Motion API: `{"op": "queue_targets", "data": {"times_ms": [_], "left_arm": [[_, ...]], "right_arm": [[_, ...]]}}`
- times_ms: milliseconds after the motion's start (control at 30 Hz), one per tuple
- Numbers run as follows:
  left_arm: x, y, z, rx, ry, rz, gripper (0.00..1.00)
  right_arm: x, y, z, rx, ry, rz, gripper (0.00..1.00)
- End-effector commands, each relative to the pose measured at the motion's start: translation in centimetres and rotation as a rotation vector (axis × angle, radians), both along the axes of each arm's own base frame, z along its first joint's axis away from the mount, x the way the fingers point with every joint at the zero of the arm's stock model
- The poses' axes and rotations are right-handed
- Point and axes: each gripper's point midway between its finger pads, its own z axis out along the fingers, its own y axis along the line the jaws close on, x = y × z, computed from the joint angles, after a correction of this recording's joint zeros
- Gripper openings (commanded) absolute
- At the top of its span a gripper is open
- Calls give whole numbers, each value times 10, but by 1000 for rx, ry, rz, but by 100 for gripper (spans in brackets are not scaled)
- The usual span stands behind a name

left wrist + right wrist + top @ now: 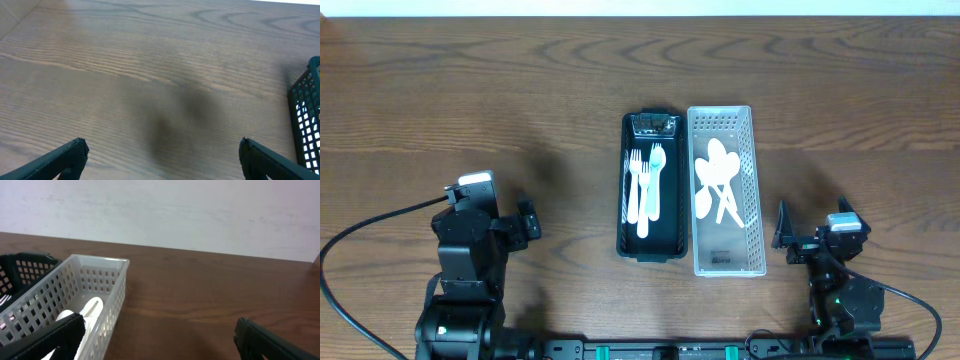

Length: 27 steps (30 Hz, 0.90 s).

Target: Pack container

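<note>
From overhead, the black basket (pixel 624 200) stands lengthwise at the middle of the wooden table (pixel 470 90). The white basket (pixel 720 122) lies just to its right, their long sides touching or nearly so. Inside the black basket lie white forks (pixel 640 190) and one pale green spoon, heads towards the far end. At that far end is a small shiny item too unclear to name. The white basket holds a heap of white spoons (pixel 718 185). The left gripper (pixel 527 222) sits well to the left of the black basket, near the table's front edge. The right gripper (pixel 783 230) sits beyond the white basket on the other side, just off its near right corner.

In the left wrist view, the left gripper (pixel 163 147) hangs over bare wood with its fingers (pixel 70 156) spread wide and nothing between them. A corner of the black basket (pixel 307 115) shows at the right edge.

In the right wrist view, the right gripper (pixel 157 330) is likewise released, its fingers (pixel 62 335) far apart and empty. The white basket (pixel 100 275) is ahead on the left with spoons (pixel 87 311) inside, the black basket (pixel 25 265) is behind it, and a pale wall (pixel 175 210) rises past the table.
</note>
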Motion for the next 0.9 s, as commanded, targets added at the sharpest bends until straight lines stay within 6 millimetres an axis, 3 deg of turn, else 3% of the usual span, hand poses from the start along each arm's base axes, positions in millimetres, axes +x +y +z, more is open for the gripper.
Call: {"op": "queue_targets", "data": {"times_ms": [0,267,433,867], "left_arm": [[-2,5,-1,59,15,-6,98],[-27,7,-3,40,-65,-11,98],[-39,7,-20,27,-148,-2,98],[-5,6,-41,31,-454,-1,98]], "right_arm": [[-1,5,0,-17,-3,27,99],[-1,5,0,-17,-3,28,99],[-1,5,0,-17,-3,28,99],[-1,5,0,-17,-3,27,99]]}}
